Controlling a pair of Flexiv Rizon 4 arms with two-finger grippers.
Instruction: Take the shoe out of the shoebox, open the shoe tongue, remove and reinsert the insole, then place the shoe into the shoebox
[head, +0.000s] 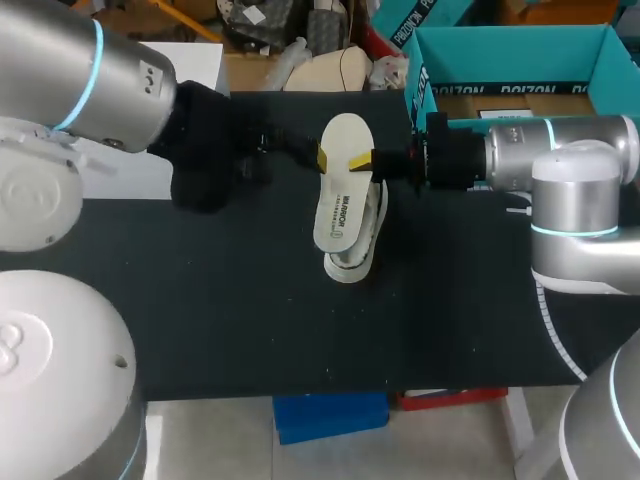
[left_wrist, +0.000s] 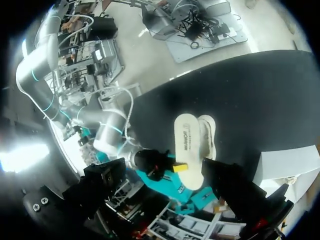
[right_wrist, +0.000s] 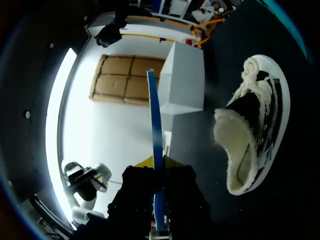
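Note:
The cream insole (head: 341, 190) hangs over the black table (head: 230, 300), pinched in its toe half by my right gripper (head: 362, 161), which is shut on it. In the right wrist view the insole (right_wrist: 155, 145) shows edge-on, its blue underside between the yellow tips (right_wrist: 156, 162). The black and white shoe (head: 356, 255) with fleece lining (right_wrist: 255, 130) stands upright under the insole; it also shows beside my right gripper. My left gripper (head: 318, 155) stands open at the insole's toe half, across from the right one. Its wide-spread fingers (left_wrist: 232, 187) flank the insole (left_wrist: 186, 147).
The teal shoebox (head: 510, 45) stands open at the table's back right, behind my right arm. A white box (head: 150, 170) sits at the table's left edge, partly hidden by my left arm. Blue and red bins (head: 330, 415) show below the front edge.

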